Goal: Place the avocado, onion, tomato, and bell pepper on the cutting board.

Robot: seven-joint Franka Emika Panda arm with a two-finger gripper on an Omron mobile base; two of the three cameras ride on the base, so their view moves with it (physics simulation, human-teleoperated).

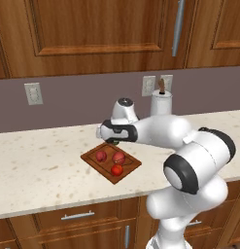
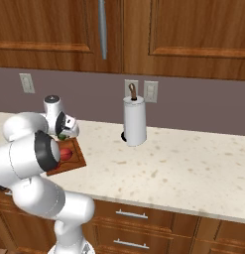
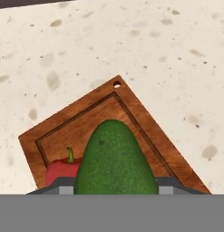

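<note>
A pale speckled stone counter (image 1: 39,160) runs along the wall above wooden drawers. On it, around the middle of its depth, lies the cutting board (image 1: 92,158) — a reddish-brown wooden square set cornerwise, with a groove inside its rim and a small hole at one corner. Farther right, back by the wall, a white paper towel roll (image 2: 134,127) stands upright on its holder, well apart from the board. The stretch of counter between them is bare stone — likewise the stretch left of the board.

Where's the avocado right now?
In the hand view, the avocado sits between the gripper's fingers above the cutting board, a red vegetable beside it.
</note>
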